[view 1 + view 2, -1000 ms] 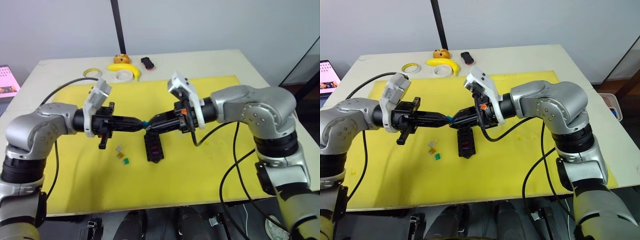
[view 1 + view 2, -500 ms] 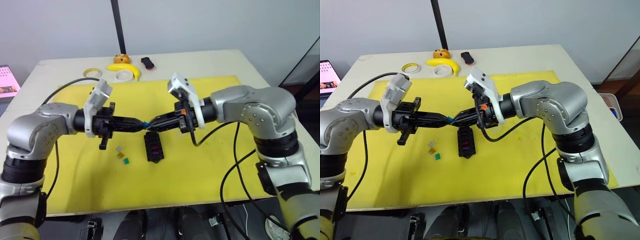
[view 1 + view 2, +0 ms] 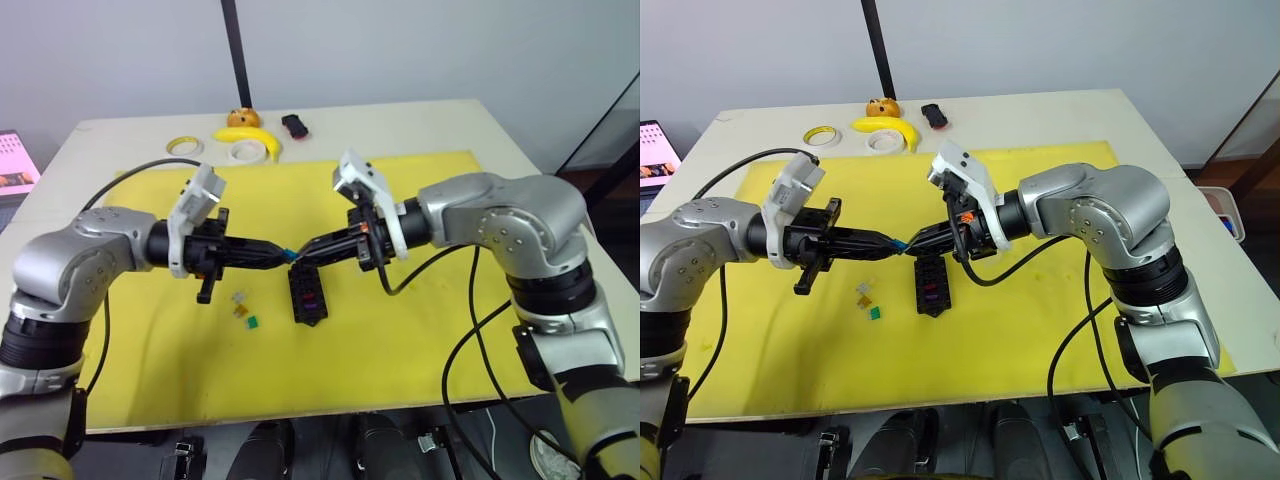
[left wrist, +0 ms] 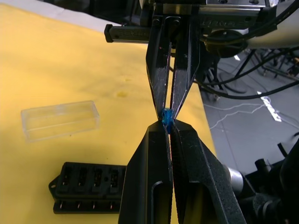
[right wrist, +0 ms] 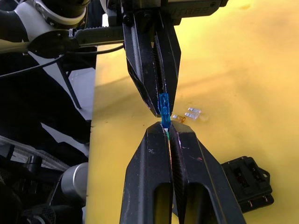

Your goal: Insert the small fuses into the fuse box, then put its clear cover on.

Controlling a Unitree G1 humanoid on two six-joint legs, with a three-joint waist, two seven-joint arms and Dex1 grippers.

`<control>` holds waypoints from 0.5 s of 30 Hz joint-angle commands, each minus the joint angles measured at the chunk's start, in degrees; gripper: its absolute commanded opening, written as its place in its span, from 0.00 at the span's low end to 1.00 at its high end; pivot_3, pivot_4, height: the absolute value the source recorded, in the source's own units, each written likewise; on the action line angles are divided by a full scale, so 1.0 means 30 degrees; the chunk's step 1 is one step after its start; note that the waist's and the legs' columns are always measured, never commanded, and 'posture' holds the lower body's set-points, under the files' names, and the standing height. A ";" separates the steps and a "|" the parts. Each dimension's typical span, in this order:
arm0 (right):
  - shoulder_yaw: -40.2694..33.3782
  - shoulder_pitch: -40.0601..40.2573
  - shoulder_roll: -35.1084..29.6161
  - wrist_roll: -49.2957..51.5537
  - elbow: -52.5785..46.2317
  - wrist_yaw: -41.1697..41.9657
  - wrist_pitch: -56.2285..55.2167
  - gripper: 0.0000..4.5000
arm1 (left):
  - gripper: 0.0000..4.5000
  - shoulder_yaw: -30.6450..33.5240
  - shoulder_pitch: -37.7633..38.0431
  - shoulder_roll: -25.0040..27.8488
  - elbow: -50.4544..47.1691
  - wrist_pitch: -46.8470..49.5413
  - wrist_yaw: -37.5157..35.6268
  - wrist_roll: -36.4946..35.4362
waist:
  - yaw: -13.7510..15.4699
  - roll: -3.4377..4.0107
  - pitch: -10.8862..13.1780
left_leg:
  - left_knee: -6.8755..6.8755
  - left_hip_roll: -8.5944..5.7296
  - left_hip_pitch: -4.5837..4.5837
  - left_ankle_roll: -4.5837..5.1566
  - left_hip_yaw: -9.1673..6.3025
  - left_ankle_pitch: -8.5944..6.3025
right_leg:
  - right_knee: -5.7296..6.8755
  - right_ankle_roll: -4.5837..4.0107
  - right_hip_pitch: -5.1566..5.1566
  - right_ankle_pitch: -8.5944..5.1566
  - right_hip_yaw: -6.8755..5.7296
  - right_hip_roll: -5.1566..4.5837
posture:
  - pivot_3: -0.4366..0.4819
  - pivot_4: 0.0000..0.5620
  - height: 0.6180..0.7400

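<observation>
Blue plastic marks the piece in play: a blue blade fuse (image 5: 163, 105) is pinched tip to tip in mid-air between the left end effector (image 3: 283, 255) and the right end effector (image 3: 303, 254), both clamped on it just above the fuse box (image 3: 307, 294). The black fuse box lies flat on the yellow mat (image 3: 420, 330) that covers the surface, with what looks like a purple and a red fuse already seated in its slots. Three loose fuses (image 3: 243, 309), grey, yellow and green, lie on the mat just to the robot's left of the box. The clear cover (image 4: 60, 120) rests on the mat beside the box, well clear of its slots.

Judging by this, the step in hand is a hand-to-hand regrasp of the blue fuse, with insertion about half done and the cover still to come. The next move likely calls for one end effector to let go while the other turns the fuse blades-down over an empty slot.
</observation>
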 commanded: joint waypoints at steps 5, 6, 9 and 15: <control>0.0436 -0.0244 -0.0314 -0.0314 -0.1525 0.0844 -0.1401 0.00 | 0.00 0.0097 -0.0249 0.0207 -0.0167 0.0039 0.0278 0.0073 | -0.0005 0.0001 0.0000 | 0.0000 0.0000 0.0000 0.0000 0.0000 0.0000 | 0.0000 0.0001 0.0000 0.0000 0.0000 0.0001 | 0.48 0.27 1.00; 0.0381 -0.0235 -0.0259 -0.0258 -0.1471 0.0827 -0.1384 0.00 | 0.00 0.0095 -0.0280 0.0214 -0.0177 0.0056 0.0264 0.0053 | -0.0007 0.0001 0.0000 | 0.0000 0.0000 0.0000 0.0000 0.0000 0.0000 | 0.0000 0.0001 0.0000 0.0000 -0.0001 0.0002 | 0.48 0.27 1.00; 0.0381 -0.0272 -0.0233 -0.0294 -0.1351 0.0795 -0.1420 0.15 | 0.00 0.0080 -0.0310 0.0228 -0.0193 0.0078 0.0208 0.0014 | -0.0008 0.0000 0.0000 | 0.0000 0.0000 0.0000 0.0000 -0.0001 0.0000 | 0.0001 0.0001 -0.0001 0.0000 -0.0001 0.0002 | 0.48 0.27 1.00; 0.0470 -0.0495 -0.0415 -0.0413 -0.1233 0.1113 -0.1382 0.52 | 0.00 -0.0019 -0.0367 0.0200 -0.0264 0.0115 0.0162 -0.0001 | 0.0002 0.0000 0.0000 | 0.0000 0.0000 0.0000 0.0000 -0.0001 0.0000 | 0.0000 0.0001 0.0000 0.0000 0.0000 0.0001 | 0.48 0.27 1.00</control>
